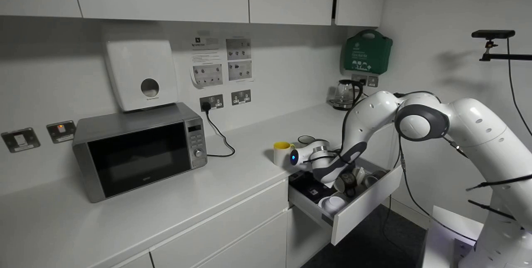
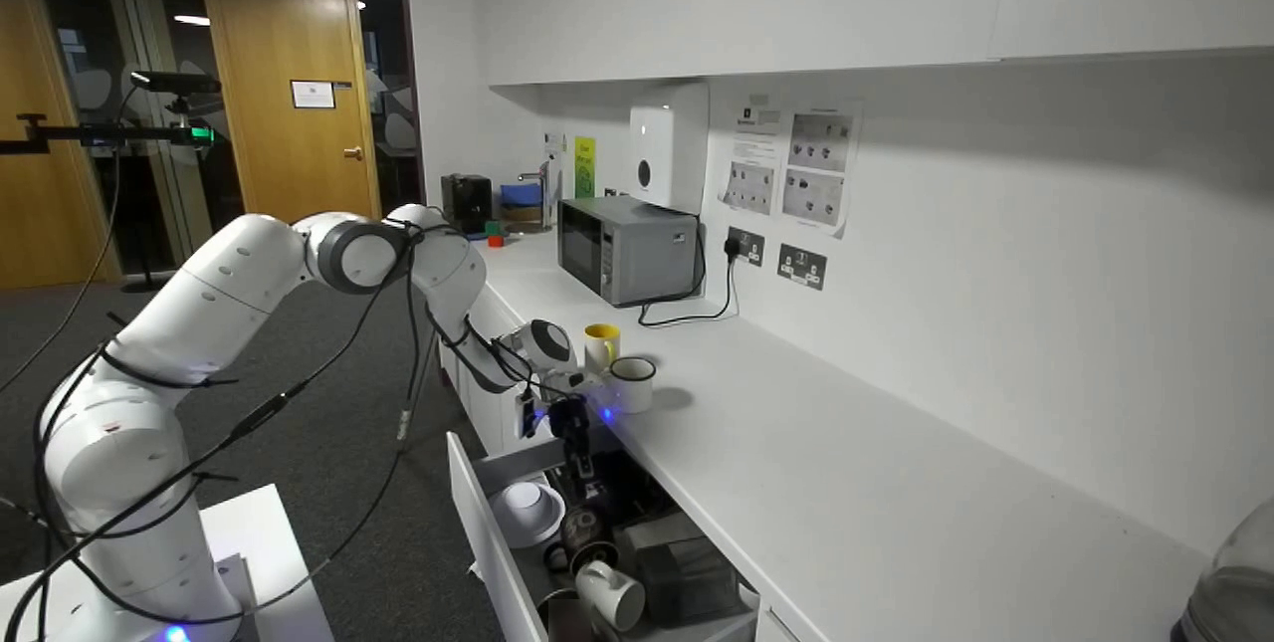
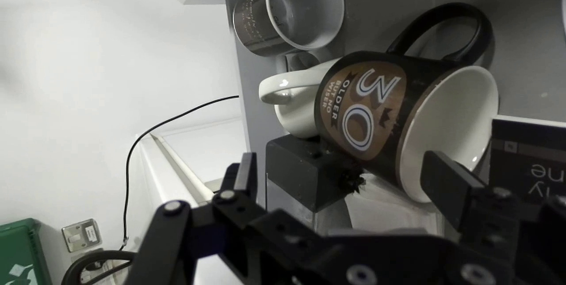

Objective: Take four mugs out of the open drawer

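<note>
We noted two mugs (image 2: 635,391) on the bench (image 2: 846,473); the tool (image 3: 344,172), jaws apart, hung over the drawer (image 1: 368,206).

In an exterior view, the microwave (image 2: 652,254) stands far back on the desk (image 2: 896,483); nearer, the front mug (image 2: 632,391) stands before and right of the rear mug (image 2: 598,351), both close to the desk's edge by the drawer (image 2: 488,542); in it, crockery (image 2: 532,513) lies left, further mugs (image 2: 587,530) beside it, a container (image 2: 687,582) at the right; over the drawer, the hand (image 3: 344,168)
</note>
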Robot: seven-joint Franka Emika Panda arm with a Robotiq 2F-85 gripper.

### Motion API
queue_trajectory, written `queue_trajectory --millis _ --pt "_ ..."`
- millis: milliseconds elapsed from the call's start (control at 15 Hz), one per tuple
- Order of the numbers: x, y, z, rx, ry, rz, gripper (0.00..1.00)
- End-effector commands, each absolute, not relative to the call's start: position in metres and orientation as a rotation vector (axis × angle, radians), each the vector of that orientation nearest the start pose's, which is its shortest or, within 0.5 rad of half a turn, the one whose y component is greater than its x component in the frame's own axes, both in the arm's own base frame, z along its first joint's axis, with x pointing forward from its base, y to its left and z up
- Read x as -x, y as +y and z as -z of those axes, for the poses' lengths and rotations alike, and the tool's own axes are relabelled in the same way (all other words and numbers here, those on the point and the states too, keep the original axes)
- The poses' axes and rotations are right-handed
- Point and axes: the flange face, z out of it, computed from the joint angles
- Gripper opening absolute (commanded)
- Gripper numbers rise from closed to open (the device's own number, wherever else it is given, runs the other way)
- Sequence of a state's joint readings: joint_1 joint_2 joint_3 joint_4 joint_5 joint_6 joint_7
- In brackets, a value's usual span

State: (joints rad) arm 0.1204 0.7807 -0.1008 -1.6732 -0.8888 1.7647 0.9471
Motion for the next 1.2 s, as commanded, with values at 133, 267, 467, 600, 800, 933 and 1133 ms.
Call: queue_trajectory --millis 133,267,467,600,800,933,1133 --pt "-0.621 -0.056 -0.142 -1.995 -0.374 0.203 1.0" --pt "-0.62 -0.056 -0.137 -1.993 -0.365 0.209 1.0" --pt "-0.618 -0.058 -0.131 -1.986 -0.354 0.217 1.0" --pt "-0.618 -0.059 -0.13 -1.98 -0.348 0.217 1.0" --pt "-0.616 -0.062 -0.126 -1.97 -0.331 0.22 1.0" --pt "-0.615 -0.064 -0.123 -1.961 -0.323 0.222 1.0" --pt "-0.615 -0.066 -0.122 -1.955 -0.319 0.224 1.0"
